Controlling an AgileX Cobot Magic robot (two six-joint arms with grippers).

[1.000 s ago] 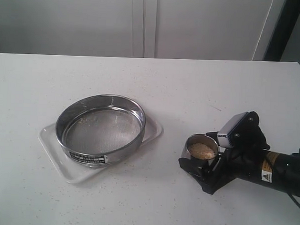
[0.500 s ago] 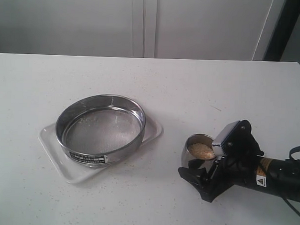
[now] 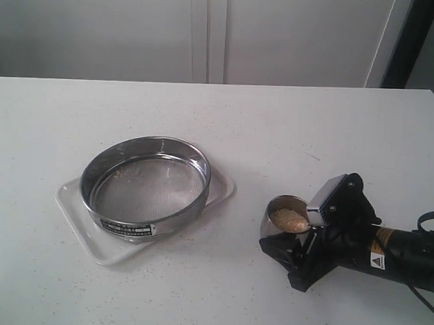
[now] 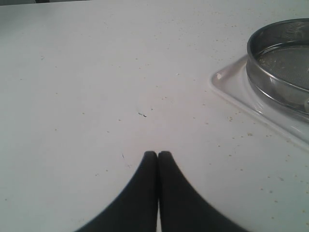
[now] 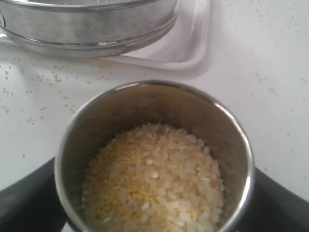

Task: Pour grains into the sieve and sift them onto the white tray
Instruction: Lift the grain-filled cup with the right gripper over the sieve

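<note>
The sieve (image 3: 177, 212), a wide steel ring with mesh, sits on the white tray (image 3: 76, 215) left of centre; both also show in the left wrist view, sieve (image 4: 277, 72) on tray (image 4: 239, 92). A small steel cup (image 3: 274, 217) holding the grains (image 3: 292, 220) stands on the table to the right. My right gripper (image 3: 292, 228) lies low with its jaws either side of the cup, close to its wall. From the right wrist the grains (image 5: 154, 183), yellow and off-white, fill the cup (image 5: 145, 99). My left gripper (image 4: 158, 154) is shut and empty over bare table.
Stray grains (image 5: 48, 77) lie scattered on the white table between the cup and the tray (image 5: 190, 46). The sieve (image 5: 87, 29) stands just beyond the cup. A white cabinet wall (image 3: 208, 32) runs behind the table.
My right gripper slid lower and closer around the cup, and its jaws have drawn in toward the cup's sides. The cup, sieve and tray have stayed in place.
</note>
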